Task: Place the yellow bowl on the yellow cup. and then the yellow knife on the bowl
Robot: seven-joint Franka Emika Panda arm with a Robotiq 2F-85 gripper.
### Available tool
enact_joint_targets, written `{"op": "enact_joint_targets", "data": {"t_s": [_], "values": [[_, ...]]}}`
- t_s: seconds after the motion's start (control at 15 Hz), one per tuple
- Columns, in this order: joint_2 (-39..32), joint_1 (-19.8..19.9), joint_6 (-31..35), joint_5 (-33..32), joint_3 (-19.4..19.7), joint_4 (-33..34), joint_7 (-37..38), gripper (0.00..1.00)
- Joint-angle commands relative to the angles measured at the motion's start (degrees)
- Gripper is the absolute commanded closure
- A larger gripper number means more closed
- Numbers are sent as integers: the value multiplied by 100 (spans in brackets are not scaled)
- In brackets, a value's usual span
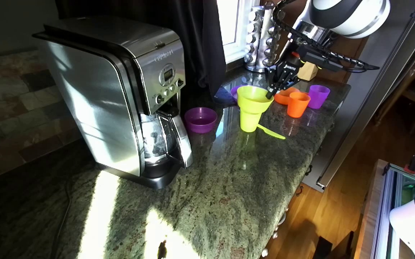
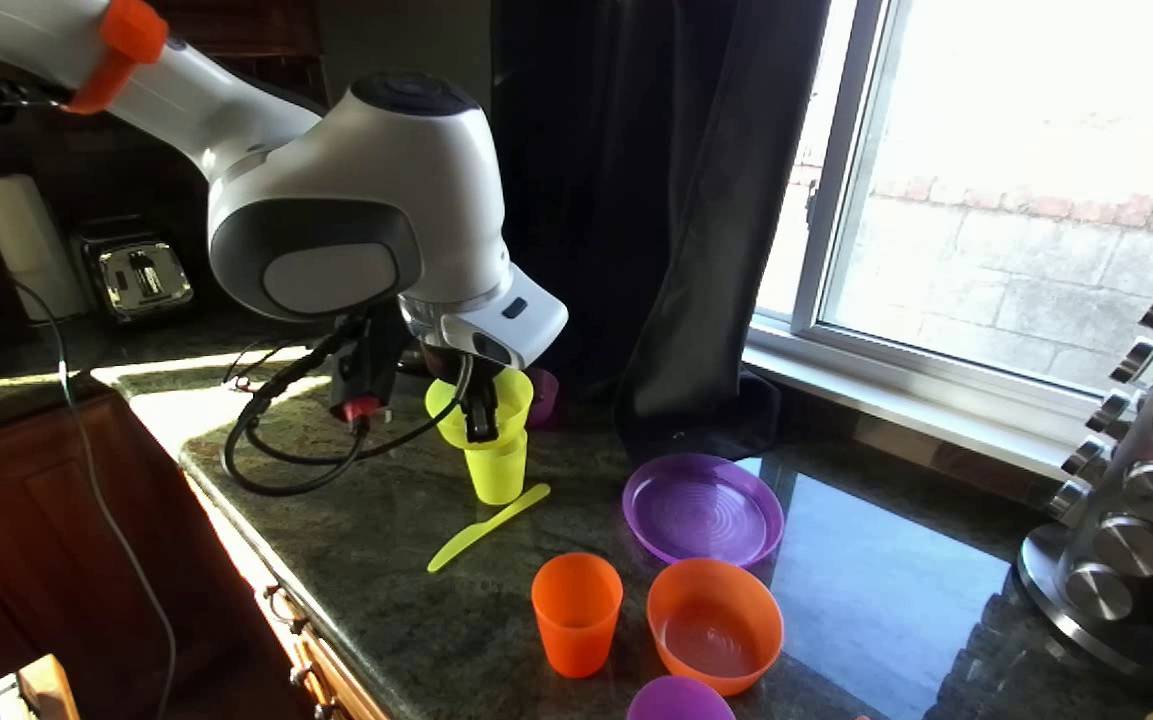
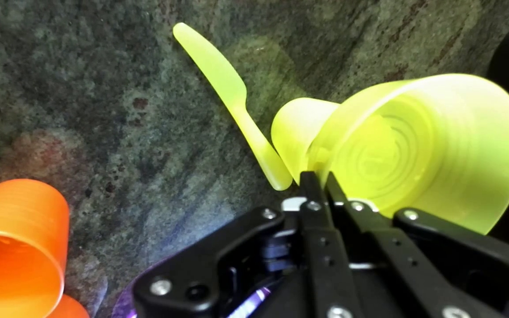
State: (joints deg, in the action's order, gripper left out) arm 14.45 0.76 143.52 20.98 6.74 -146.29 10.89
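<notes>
Lime-yellow and wide, the yellow bowl sits over the mouth of the yellow cup, which stands on the counter with its rim hidden. Whether the cup bears the bowl's weight I cannot tell. My gripper is shut on the near rim of the bowl, one finger inside the wall and one outside. In both exterior views the gripper reaches the bowl's rim from above. The yellow knife lies flat on the counter beside the cup, its handle end close to the cup's base.
A purple bowl stands between the cup and the coffee maker. An orange cup, an orange bowl, a purple plate and a purple cup stand nearby. A spice rack is by the window.
</notes>
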Motion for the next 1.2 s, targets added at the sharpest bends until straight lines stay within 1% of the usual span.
{"op": "enact_joint_targets", "data": {"t_s": [0.0, 0.47, 1.13], "values": [[-22, 93, -14, 190, -4, 25, -36, 99], [-41, 183, -17, 206, 7, 39, -36, 99], [-126, 165, -37, 240, -11, 81, -57, 99]]}}
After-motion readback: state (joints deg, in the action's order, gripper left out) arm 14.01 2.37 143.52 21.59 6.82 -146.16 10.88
